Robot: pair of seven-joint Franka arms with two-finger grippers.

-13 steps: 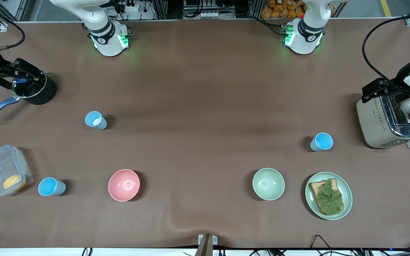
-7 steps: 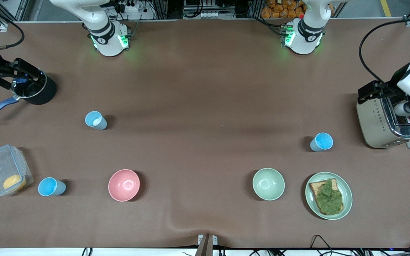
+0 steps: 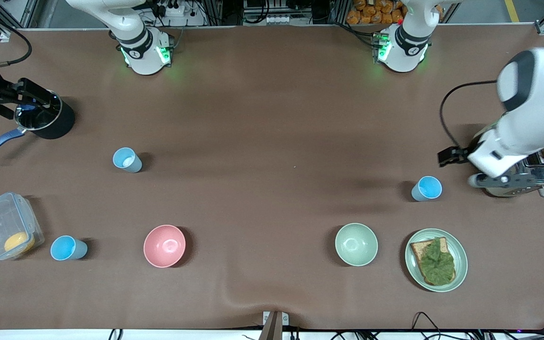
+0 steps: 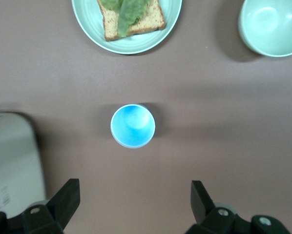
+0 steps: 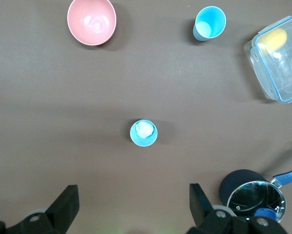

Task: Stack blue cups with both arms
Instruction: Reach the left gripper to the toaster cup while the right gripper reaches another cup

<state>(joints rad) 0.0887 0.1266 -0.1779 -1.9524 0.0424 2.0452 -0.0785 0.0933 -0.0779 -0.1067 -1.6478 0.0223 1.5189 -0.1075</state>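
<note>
Three light-blue cups stand upright on the brown table. One (image 3: 427, 188) is toward the left arm's end, beside the toaster. It shows in the left wrist view (image 4: 133, 125), ahead of my left gripper (image 4: 135, 204), which is open, empty and above the table. Two are toward the right arm's end: one (image 3: 127, 159) with something white inside, and one (image 3: 68, 248) nearer the camera beside a clear container. My right gripper (image 5: 134, 207) is open and empty, high above the table by the black pot. The cup with the white bit (image 5: 144, 132) is ahead of it, and the other cup (image 5: 209, 22) is further off.
A toaster (image 3: 520, 182) lies under the left arm (image 3: 513, 137). A green plate (image 3: 461, 250) with toast and a pale green bowl (image 3: 356, 244) sit nearer the camera. A pink bowl (image 3: 164, 245), a clear container (image 3: 5, 226) and a black pot (image 3: 47, 118) are at the right arm's end.
The left arm has swung out from over the toaster toward the nearby blue cup. The right arm and all cups have not moved.
</note>
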